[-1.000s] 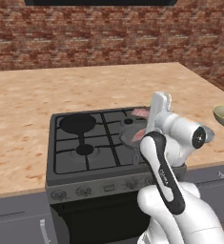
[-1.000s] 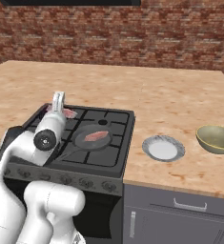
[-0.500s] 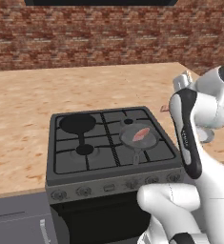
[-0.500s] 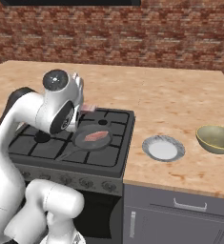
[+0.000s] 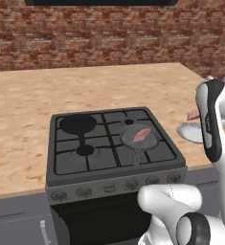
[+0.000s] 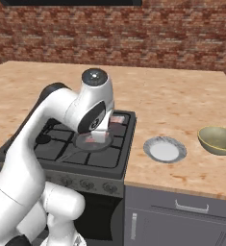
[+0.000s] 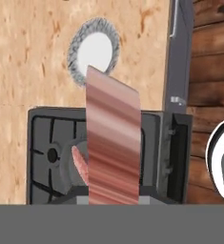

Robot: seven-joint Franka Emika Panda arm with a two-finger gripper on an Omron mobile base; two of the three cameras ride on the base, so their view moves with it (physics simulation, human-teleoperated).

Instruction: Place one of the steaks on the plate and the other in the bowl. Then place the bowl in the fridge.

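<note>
One steak (image 7: 113, 138) hangs as a long pinkish slab from my gripper (image 6: 111, 121), which is shut on it above the stove's right side; it also peeks out beside the arm (image 5: 193, 115). The other steak (image 5: 141, 135) lies in the grey frying pan (image 5: 133, 141) on the front right burner. On the wooden counter just right of the stove sits the plate (image 6: 165, 150), bare, also seen past the held steak (image 7: 94, 50). Farther right stands the olive bowl (image 6: 219, 139), with nothing in it. The fridge is out of view.
A black skillet (image 5: 78, 124) rests on the stove's back left burner. The stove (image 5: 66, 165) is set into a wide wooden counter (image 6: 182, 96) with a brick wall behind. Grey cabinet drawers (image 6: 191, 206) run below the counter's front edge.
The arm has swung up and to the right from over the frying pan, carrying one steak toward the plate side. The other steak stays in the pan.
</note>
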